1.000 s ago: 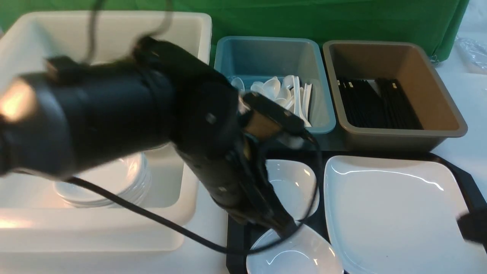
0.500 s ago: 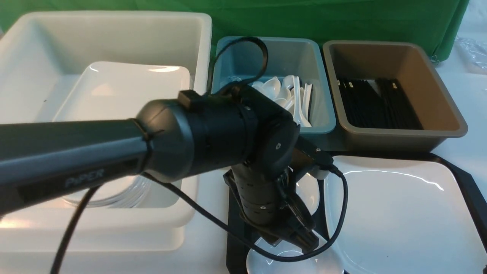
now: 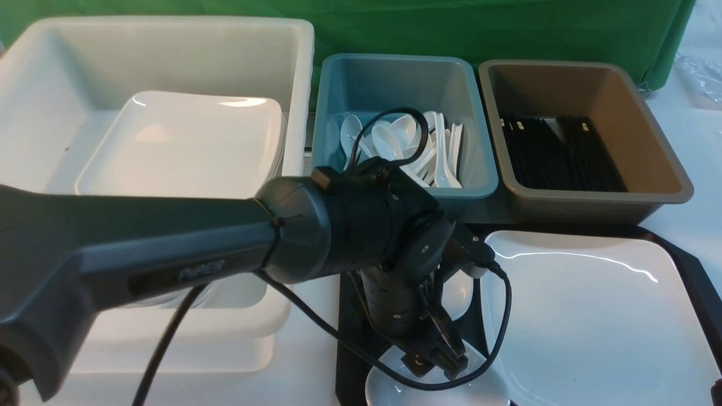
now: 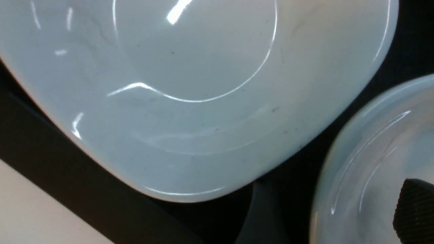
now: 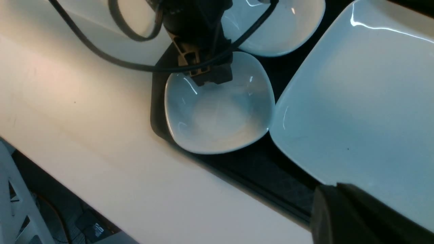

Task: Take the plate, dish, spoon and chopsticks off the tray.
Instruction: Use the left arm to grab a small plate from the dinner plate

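txt: "PiPER" | on: L arm [image 3: 141,242] side, pale letters | other txt: none legible

Lab canteen mock-up w/ green backdrop cloth [image 3: 451,28], cutlery bins [image 3: 395,79], dish tub [image 3: 169,51], tray [image 3: 692,268] on white table [image 3: 694,141]

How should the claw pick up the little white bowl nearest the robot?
Probably pinch its thin rim from above, one finger inside and one outside. The near bowl sits upright on the tray, and its sloped walls give no flat sides to squeeze. The far edge, under the open left claw, looks best, because the plate crowds its right side.
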`<move>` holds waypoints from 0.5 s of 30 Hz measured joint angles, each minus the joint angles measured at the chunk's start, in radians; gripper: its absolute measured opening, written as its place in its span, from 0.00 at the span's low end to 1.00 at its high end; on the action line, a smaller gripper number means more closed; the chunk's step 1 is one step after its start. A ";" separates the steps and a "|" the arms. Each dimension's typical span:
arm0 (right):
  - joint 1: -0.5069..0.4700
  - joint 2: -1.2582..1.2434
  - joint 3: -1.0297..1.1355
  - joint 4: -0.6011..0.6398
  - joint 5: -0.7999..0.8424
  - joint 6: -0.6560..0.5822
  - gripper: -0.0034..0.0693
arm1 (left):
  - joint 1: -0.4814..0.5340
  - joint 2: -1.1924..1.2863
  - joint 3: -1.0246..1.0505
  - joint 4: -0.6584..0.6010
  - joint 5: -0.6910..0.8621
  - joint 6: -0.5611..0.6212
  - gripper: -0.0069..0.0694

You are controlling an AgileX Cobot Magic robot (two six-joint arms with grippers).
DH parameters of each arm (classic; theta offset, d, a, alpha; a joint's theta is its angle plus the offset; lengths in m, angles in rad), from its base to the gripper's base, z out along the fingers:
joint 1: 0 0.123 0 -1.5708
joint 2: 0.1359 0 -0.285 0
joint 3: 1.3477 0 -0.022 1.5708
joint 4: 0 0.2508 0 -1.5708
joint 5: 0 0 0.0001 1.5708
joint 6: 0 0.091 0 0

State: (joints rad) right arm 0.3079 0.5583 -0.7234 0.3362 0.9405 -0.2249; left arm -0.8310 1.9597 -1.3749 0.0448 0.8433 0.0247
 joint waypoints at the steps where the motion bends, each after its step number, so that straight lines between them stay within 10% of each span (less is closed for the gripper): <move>1: 0.000 0.000 0.000 0.005 -0.002 0.000 0.08 | 0.000 0.001 0.000 0.002 0.000 -0.001 0.73; 15: 0.000 0.000 0.001 0.018 -0.026 0.000 0.08 | 0.001 0.055 -0.006 -0.045 0.006 -0.030 0.60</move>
State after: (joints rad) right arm 0.3079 0.5583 -0.7224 0.3538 0.9146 -0.2249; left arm -0.8300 2.0147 -1.3813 0.0000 0.8498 -0.0057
